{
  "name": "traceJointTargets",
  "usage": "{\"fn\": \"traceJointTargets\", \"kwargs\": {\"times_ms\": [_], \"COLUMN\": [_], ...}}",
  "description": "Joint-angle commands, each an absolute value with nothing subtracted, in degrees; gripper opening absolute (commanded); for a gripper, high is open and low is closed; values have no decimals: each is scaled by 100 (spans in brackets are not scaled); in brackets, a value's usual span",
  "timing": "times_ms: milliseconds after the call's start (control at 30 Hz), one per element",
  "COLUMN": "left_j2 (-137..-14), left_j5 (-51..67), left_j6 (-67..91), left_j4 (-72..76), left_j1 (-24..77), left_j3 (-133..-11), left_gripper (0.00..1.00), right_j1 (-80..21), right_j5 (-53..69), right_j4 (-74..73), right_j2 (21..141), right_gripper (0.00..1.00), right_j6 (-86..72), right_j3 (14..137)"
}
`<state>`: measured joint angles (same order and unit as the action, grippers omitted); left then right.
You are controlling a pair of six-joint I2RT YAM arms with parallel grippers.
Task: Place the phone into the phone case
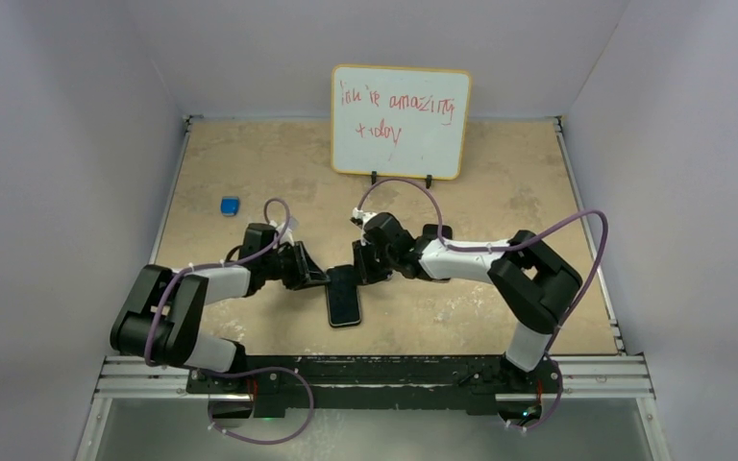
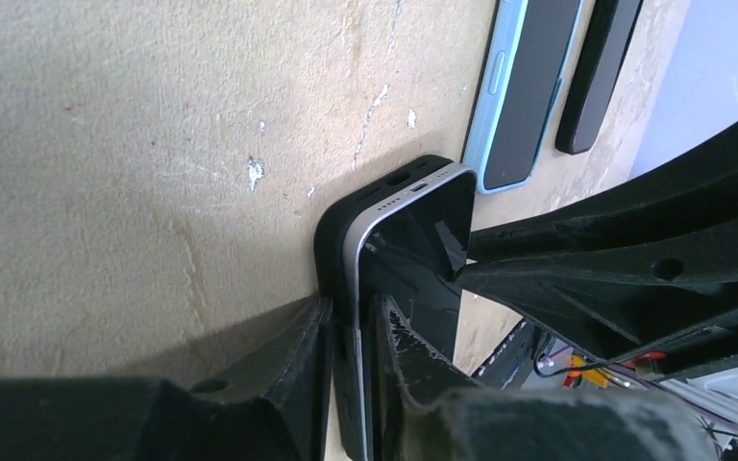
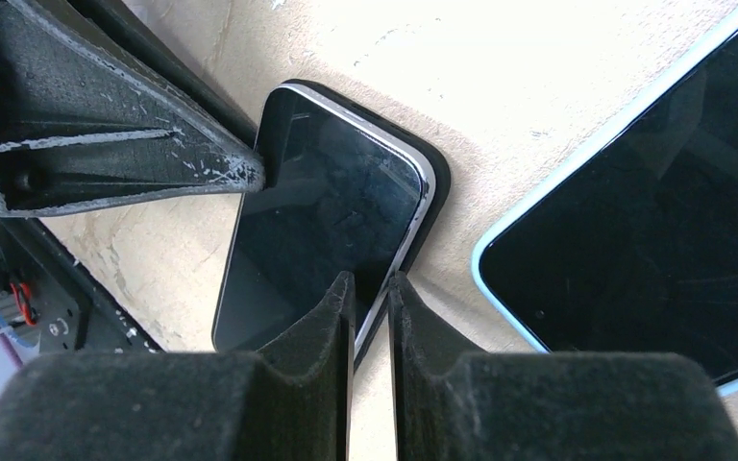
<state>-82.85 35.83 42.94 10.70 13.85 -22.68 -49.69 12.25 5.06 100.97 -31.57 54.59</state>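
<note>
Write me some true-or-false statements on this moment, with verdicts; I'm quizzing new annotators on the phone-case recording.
1. Both the left gripper and the right gripper are shut on the silver-rimmed phone, on opposite long edges. True.
2. That phone has no shell around it. False: a black case wraps its corner.
3. The light blue case is empty. False: a dark screen fills it.
4. The small blue cube lies well apart from the held phone. True.
5. The whiteboard lies flat. False: it stands upright at the far edge.
</note>
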Motion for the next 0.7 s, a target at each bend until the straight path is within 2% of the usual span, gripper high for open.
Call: {"fn": "traceJointTargets", "kwargs": {"times_ms": [0,67,167,300,367,667], "left_j2": [-8045,-7992,-7974,-7785,-7681,-7571], "left_j5": [3046,2838,2631,2346,2336,2527], "left_j6": [4254,4256,4228,4074,4097,4103], "left_j4": [769,617,379,15,-212,-194], "left_j1": [1566,1634,1677,1714,1714,1714], "left_j3": [-2259,-2257,-2303,-2447,-2475,-2341], "left_gripper": [15,12,10,12,14,19], "right_j1": [-5276,-5266,-5268,-5272,-5272,-5310], "right_j5": [1193,1163,1077,914,889,928], "right_j4": [515,581,614,978,1382,2582], "right_j2": [10142,10001,9670,9278,9198,9398], "right_gripper": [18,23,42,62,69,77], "right_j6": [-3155,-3260,-3521,-3860,-4074,-4922], "right_j3": [5540,5407,5231,4910,4715,3991]}}
